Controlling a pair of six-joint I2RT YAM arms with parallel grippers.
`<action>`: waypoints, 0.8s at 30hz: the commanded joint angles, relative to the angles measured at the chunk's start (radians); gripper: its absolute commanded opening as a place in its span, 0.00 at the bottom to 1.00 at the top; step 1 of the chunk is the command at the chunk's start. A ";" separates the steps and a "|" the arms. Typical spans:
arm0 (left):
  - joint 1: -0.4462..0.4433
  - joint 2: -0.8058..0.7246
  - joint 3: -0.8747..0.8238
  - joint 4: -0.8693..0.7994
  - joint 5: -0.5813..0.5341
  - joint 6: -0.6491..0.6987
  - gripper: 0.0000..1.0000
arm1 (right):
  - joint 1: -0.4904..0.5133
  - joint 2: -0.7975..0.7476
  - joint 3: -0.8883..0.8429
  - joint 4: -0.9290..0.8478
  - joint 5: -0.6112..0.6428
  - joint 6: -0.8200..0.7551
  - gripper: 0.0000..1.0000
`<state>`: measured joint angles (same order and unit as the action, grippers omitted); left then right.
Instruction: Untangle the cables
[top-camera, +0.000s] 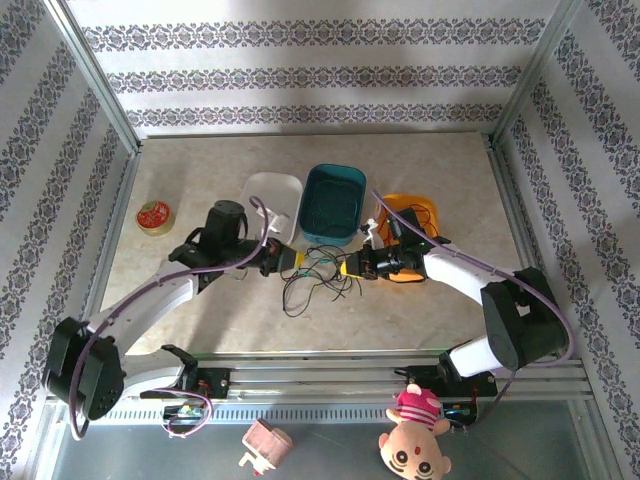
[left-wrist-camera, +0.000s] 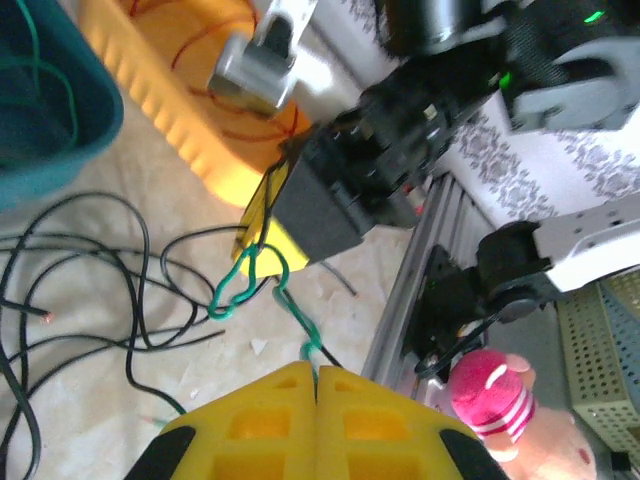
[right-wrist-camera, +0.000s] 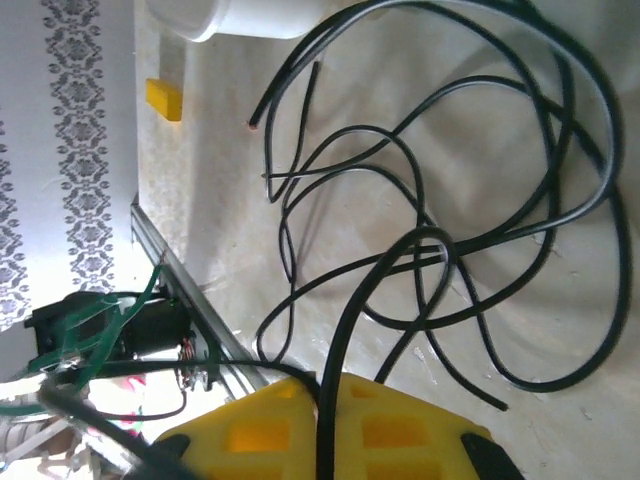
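2 grippers meet over the cables (top-camera: 318, 278) at mid-table. The left gripper (left-wrist-camera: 316, 378) presses its fingers together on a green cable (left-wrist-camera: 300, 322), likely to anchor it. The right gripper (right-wrist-camera: 318, 392) pinches a black cable (right-wrist-camera: 350, 320), probably to draw it free of the loops.

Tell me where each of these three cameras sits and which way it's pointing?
Top external: above and behind the arms, looking down on the table; both arms show, left hand, right hand.
Left wrist: on the left arm, facing the right hand and orange bin; own yellow fingers pinch a green cable.
Right wrist: low over the black cables; own fingers grip one.
Shared: both wrist views see black cables.
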<state>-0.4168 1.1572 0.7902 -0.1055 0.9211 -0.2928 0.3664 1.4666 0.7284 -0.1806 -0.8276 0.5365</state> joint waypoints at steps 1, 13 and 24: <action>0.075 -0.125 0.062 0.092 0.114 -0.092 0.00 | -0.051 0.049 -0.012 -0.061 0.108 0.031 0.00; 0.115 -0.032 0.161 -0.038 -0.054 -0.041 0.01 | -0.039 0.024 -0.011 -0.050 0.085 0.011 0.00; -0.212 0.191 0.133 0.009 -0.244 0.078 0.50 | 0.032 -0.106 -0.007 -0.011 -0.012 -0.008 0.00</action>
<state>-0.5617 1.3006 0.9184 -0.1013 0.7300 -0.2802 0.3962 1.3808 0.7147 -0.2085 -0.7872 0.5461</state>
